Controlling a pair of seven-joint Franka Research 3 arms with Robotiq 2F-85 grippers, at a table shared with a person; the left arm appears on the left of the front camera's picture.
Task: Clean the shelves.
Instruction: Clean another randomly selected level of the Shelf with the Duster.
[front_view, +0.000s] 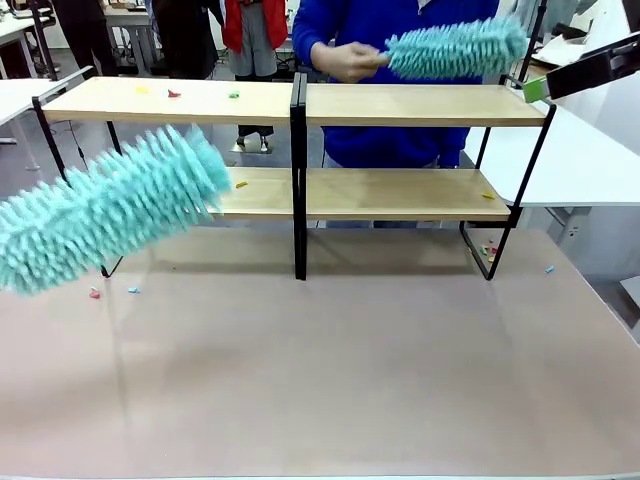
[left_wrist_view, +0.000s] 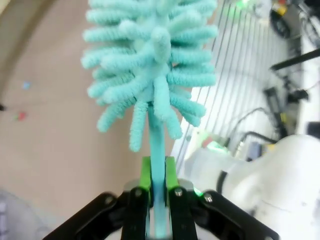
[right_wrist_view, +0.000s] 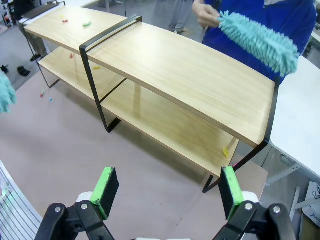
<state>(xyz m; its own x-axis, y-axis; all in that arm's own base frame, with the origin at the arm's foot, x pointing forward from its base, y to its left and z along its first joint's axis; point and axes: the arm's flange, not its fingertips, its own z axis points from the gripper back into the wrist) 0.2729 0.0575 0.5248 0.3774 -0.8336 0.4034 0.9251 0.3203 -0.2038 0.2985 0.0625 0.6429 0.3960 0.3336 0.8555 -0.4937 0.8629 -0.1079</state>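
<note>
The shelves (front_view: 420, 104) stand across the far half of the table, two light-wood boards in a black frame with a centre post. Small coloured scraps (front_view: 173, 94) lie on the top left board and one yellow scrap (front_view: 488, 195) on the lower right. My left gripper (left_wrist_view: 157, 172) is shut on the handle of a fluffy teal duster (left_wrist_view: 150, 65), which hangs blurred in front of the rack's left end (front_view: 110, 205). My right gripper (right_wrist_view: 169, 192) is open and empty, above the rack's right end (front_view: 540, 88). A person in blue holds a second teal duster (front_view: 455, 48) over the top right board (right_wrist_view: 190, 70).
More scraps lie on the brown table top at the left (front_view: 95, 293) and by the rack's right foot (front_view: 488, 250). White tables (front_view: 580, 160) flank the rack. The near half of the table (front_view: 340, 380) is bare.
</note>
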